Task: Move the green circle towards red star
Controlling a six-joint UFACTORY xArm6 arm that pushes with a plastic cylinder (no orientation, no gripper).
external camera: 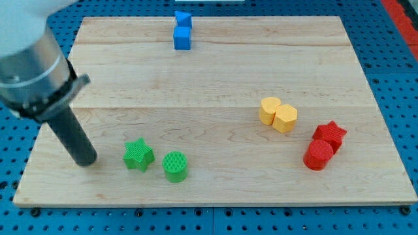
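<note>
The green circle sits near the view's bottom, left of centre, on the wooden board. The red star lies at the view's right, touching a red circle just below-left of it. My tip rests on the board at the view's lower left, well left of the green circle, with a green star between them. The tip touches no block.
Two yellow blocks sit together right of centre, above-left of the red pair. Two blue blocks stand at the view's top edge. The board lies on a blue perforated table.
</note>
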